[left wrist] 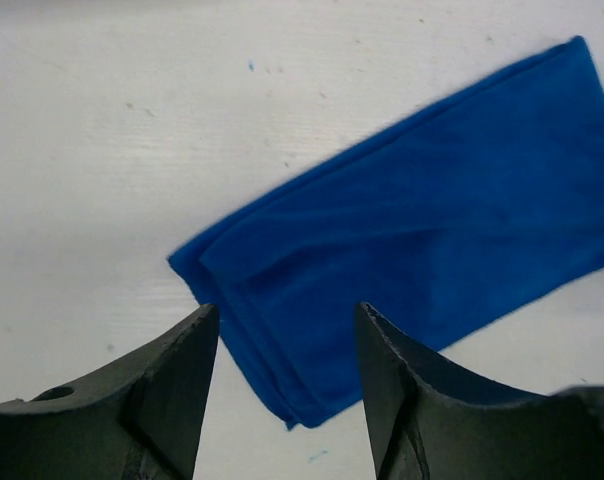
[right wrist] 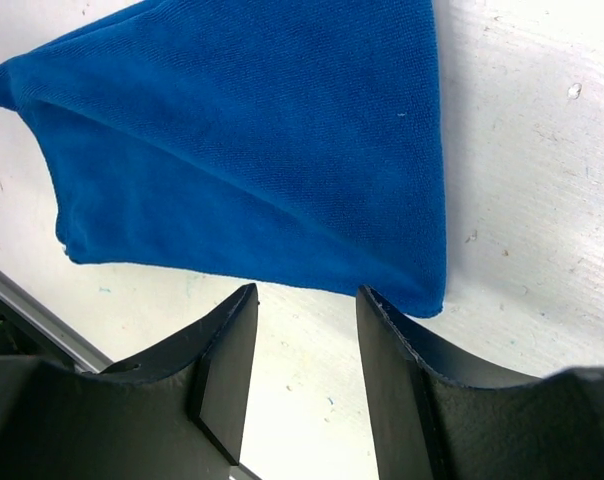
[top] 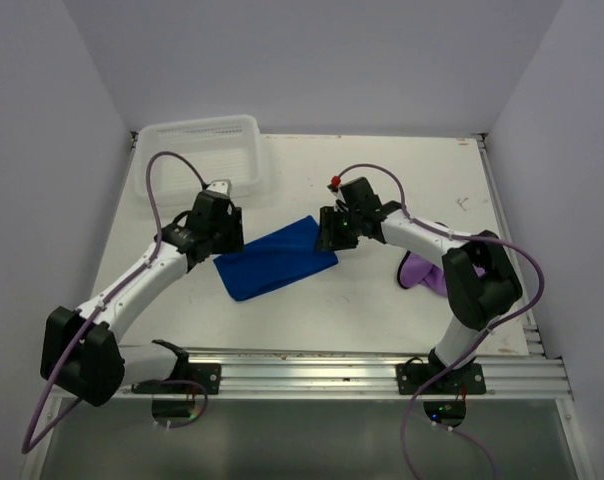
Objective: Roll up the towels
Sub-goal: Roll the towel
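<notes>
A royal blue towel [top: 275,259] lies folded into a long strip in the middle of the table, slanting from near left to far right. My left gripper [top: 225,232] hovers open over its left end, the folded corner [left wrist: 282,380] showing between the fingers. My right gripper [top: 332,232] stands open just off the strip's right end; the blue towel [right wrist: 252,150] lies beyond the fingertips, with bare table between them. A light purple towel [top: 422,272] lies at the right, partly hidden behind the right arm.
A white mesh basket [top: 198,160] stands at the far left of the table. A metal rail [top: 312,365] runs along the near edge between the arm bases. Walls close in the table on the left, back and right.
</notes>
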Controlling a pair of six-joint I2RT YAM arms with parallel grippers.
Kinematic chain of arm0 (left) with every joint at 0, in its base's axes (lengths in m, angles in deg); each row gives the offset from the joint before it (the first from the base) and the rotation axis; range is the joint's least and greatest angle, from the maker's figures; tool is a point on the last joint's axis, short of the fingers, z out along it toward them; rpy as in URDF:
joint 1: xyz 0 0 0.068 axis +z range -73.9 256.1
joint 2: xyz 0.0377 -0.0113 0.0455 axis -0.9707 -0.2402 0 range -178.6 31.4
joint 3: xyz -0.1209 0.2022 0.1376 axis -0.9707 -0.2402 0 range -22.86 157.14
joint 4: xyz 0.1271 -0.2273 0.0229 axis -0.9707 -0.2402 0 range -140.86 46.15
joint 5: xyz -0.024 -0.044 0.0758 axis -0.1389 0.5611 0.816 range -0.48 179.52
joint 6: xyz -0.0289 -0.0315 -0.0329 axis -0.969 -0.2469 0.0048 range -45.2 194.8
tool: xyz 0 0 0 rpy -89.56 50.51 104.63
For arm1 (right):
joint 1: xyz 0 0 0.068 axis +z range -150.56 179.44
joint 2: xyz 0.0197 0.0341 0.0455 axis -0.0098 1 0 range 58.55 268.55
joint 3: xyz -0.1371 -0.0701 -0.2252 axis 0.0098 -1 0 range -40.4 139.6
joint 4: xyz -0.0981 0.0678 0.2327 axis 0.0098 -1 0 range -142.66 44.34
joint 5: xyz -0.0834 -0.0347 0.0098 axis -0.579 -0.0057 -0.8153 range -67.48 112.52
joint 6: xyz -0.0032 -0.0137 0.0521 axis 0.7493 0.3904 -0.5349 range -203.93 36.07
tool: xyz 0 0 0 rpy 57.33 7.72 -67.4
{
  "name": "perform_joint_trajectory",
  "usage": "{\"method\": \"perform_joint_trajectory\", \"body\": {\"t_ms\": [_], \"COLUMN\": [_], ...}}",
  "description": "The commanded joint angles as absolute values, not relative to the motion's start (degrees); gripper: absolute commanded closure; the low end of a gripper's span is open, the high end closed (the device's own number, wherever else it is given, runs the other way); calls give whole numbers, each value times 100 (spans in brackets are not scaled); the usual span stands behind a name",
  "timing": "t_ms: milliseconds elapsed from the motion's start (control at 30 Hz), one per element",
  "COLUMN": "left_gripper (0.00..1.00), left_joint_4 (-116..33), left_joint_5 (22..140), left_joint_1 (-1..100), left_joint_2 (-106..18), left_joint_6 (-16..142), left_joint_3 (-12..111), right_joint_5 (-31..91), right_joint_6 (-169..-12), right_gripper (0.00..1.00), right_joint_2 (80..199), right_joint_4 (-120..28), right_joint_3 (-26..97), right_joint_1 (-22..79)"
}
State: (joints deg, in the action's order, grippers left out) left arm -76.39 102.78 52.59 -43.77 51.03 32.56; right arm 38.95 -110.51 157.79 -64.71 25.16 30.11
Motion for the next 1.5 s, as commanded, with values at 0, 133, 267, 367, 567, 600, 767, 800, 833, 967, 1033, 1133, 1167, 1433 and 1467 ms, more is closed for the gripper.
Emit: {"method": "perform_joint_trajectory", "body": {"t_ms": [0,133,267,367,567,600,767,800,833,967,1033,1133,1167,1433,1467], "left_gripper": [40,52,55,57,63,66,67,68,69,91,100,100,100,100,100], "left_joint_4": [-6657,-5793,-5380,-5326,-5605,-5651,-5634,-5599,-5572,-5440,-5449,-5449,-5440,-5414,-5440], "left_joint_5": [9173,8759,8890,8926,9303,9373,9558,9558,9515,9374,9374,9322,9321,9400,9418], "left_joint_1": [5281,5193,4869,4604,4525,4525,4525,4525,4525,4490,4455,4402,4385,4077,4042], "left_joint_2": [-3848,-3627,-3811,-3987,-4101,-4128,-4093,-4110,-4128,-4163,-4128,-4084,-4067,-4005,-3988], "left_joint_6": [4370,3974,3876,3859,3727,3727,3622,3595,3560,3481,3446,3358,3314,2998,2971], "left_joint_3": [2506,1468,1177,1115,1053,1045,896,809,773,588,509,395,368,70,52], "right_joint_5": [3843,3703,3614,3632,3632,3623,3614,3606,3580,3404,3368,3395,3412,3553,3536], "right_joint_6": [-11082,-11117,-11056,-11064,-11082,-11082,-11082,-11082,-11082,-11056,-11064,-11082,-11091,-11126,-11126], "right_gripper": [53,52,51,51,51,51,51,51,51,51,50,51,51,52,52], "right_joint_2": [15628,15646,15760,15830,15910,15910,15962,15980,16015,16077,16103,16217,16252,16296,16305], "right_joint_4": [-6579,-6588,-6693,-6658,-6658,-6658,-6658,-6658,-6658,-6693,-6676,-6640,-6623,-6359,-6359], "right_joint_3": [2789,2754,2771,2736,2692,2683,2675,2683,2675,2675,2675,2666,2648,2332,2280], "right_joint_1": [2932,2818,2800,2783,2774,2783,2783,2783,2783,2774,2774,2774,2765,2765,2765]}}
